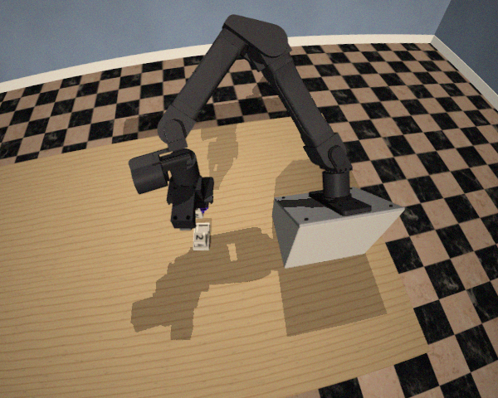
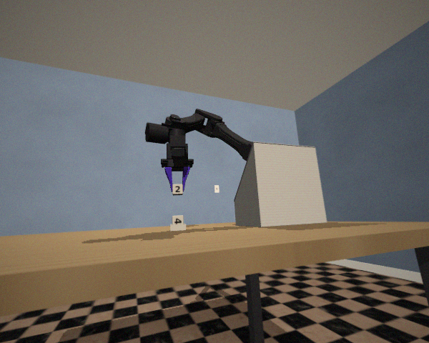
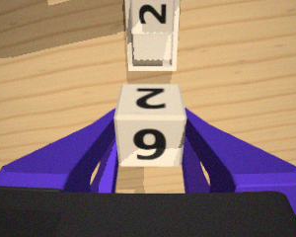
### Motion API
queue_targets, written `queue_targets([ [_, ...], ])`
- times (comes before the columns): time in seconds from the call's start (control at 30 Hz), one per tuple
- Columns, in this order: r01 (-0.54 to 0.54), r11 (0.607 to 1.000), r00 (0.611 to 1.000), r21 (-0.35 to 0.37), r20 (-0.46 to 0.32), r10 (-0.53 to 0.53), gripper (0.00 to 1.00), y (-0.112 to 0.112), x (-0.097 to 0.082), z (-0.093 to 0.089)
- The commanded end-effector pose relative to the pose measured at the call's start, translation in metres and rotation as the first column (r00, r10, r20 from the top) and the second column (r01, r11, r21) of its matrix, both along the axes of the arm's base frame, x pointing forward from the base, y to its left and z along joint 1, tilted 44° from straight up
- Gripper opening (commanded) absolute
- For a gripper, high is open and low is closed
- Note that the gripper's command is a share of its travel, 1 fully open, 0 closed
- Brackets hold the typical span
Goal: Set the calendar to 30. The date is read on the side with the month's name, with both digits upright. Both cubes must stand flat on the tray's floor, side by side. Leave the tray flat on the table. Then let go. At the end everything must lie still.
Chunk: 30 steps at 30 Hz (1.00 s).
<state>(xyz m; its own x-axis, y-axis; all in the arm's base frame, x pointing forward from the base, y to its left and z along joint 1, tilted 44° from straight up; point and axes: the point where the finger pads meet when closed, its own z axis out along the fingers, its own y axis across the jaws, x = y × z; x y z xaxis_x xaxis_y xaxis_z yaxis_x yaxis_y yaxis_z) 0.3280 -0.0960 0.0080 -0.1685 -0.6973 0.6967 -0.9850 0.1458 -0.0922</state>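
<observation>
My gripper (image 2: 177, 190) (image 3: 150, 118) is shut on a white number cube (image 1: 198, 213) (image 2: 177, 189) (image 3: 150, 125). It holds the cube in the air, well above the table and beyond one end of the tray in the wrist view. The held cube shows an upright 2 in the exterior view, and a 6 or 9 faces the wrist camera. The small white tray (image 1: 202, 249) (image 2: 177, 227) (image 3: 152, 68) stands on the table. A second cube (image 1: 200, 236) (image 2: 177, 220) (image 3: 153, 15) sits in it, with a 2 on top and a sideways 4 towards the exterior camera. No month's name is readable.
The wooden table (image 1: 90, 257) (image 2: 96, 254) bears the large grey-white pedestal (image 1: 326, 241) (image 2: 290, 184) of the arm, to the right of the tray. The arm's shadow falls around the tray. The tray's end nearer the held cube has no cube in it.
</observation>
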Motion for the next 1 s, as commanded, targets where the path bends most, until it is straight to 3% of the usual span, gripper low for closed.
queue_targets([
  [0.0,-0.014,1.0,1.0,0.005,0.007,0.014,0.27,0.003,0.003,0.0],
  [0.7,-0.014,1.0,1.0,0.004,0.006,0.014,0.27,-0.033,0.002,-0.037],
  [0.97,-0.014,1.0,1.0,0.004,0.006,0.014,0.27,-0.039,0.002,-0.043],
])
